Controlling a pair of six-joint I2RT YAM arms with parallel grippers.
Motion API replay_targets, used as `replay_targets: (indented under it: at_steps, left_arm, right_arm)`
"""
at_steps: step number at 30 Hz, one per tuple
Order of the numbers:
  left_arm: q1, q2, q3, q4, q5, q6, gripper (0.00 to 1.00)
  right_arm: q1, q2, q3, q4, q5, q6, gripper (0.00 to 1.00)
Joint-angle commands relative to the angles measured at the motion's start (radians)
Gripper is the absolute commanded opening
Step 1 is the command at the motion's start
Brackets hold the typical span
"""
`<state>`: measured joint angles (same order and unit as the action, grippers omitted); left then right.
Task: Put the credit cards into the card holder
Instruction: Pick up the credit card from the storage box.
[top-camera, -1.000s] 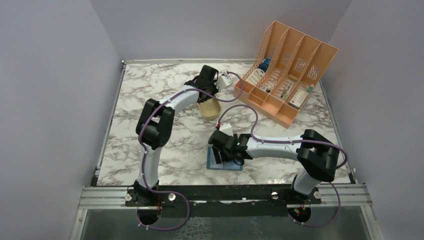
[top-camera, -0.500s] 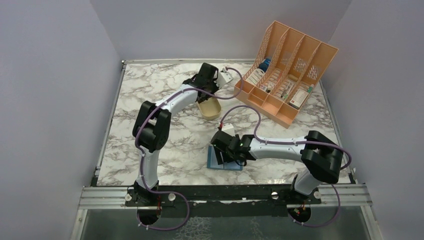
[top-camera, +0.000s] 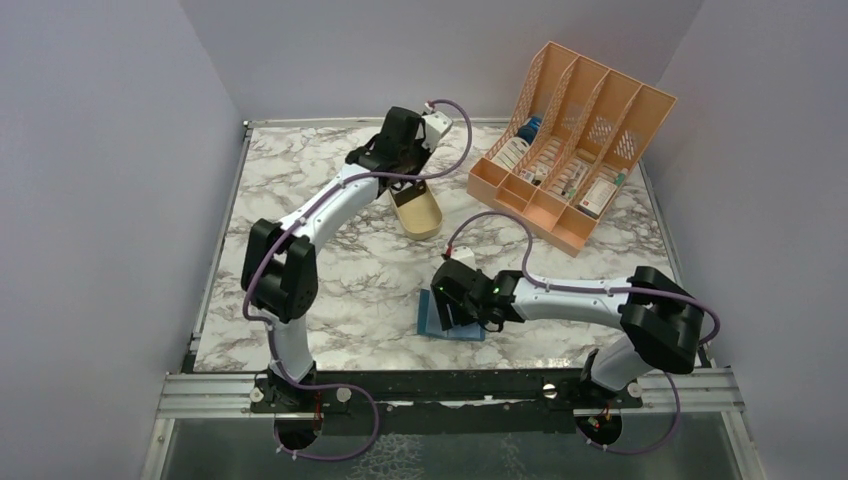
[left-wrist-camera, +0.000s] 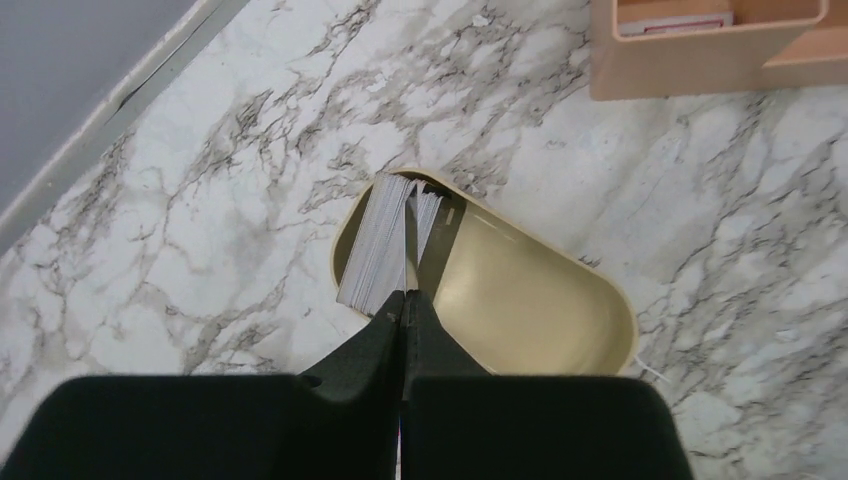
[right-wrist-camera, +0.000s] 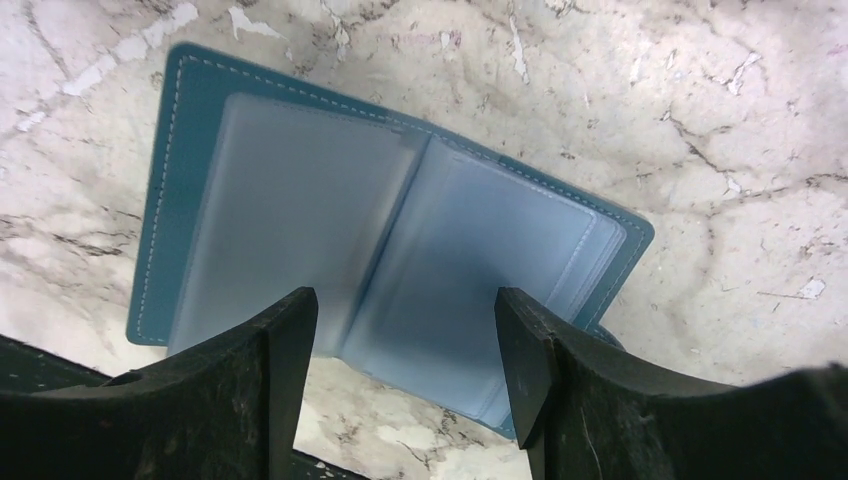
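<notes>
Broadly, the marble table (top-camera: 330, 290) carries an orange file rack (top-camera: 575, 120) at its far right and, just left of that, a tan oval tray (left-wrist-camera: 530, 300). Nearer the arms the card holder (right-wrist-camera: 290, 190) lies open and flat, pale blue pockets up. The right hand (right-wrist-camera: 405, 330) is spread wide above it, one finger over each half. Grey-white credit cards (left-wrist-camera: 370, 245) are stacked at one end of the tray, and the left hand (left-wrist-camera: 405, 296) above them is pinched tight on one thin card (left-wrist-camera: 406, 235), seen edge-on
</notes>
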<state>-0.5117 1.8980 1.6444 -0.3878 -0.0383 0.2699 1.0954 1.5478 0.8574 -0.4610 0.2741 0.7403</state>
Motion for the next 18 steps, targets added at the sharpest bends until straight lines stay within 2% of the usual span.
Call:
replay_targets:
  at_steps: [1, 7, 13, 18]
  left_arm:
    - [0.031, -0.161, -0.048, -0.028, 0.032, -0.313, 0.00]
    - [0.070, -0.347, -0.260, -0.027, 0.285, -0.566, 0.00]
    - [0.067, -0.510, -0.492, 0.028, 0.476, -0.762, 0.00]
    - [0.051, -0.659, -0.688, 0.148, 0.561, -0.954, 0.00]
  right_arm:
    - [-0.040, -0.062, -0.026, 0.071, -0.069, -0.048, 0.65]
    - [-0.068, -0.094, -0.025, 0.102, -0.106, -0.067, 0.59]
    - [-0.101, -0.067, -0.043, 0.184, -0.179, -0.082, 0.37]
    - [-0.112, -0.044, -0.042, 0.221, -0.218, -0.092, 0.27]
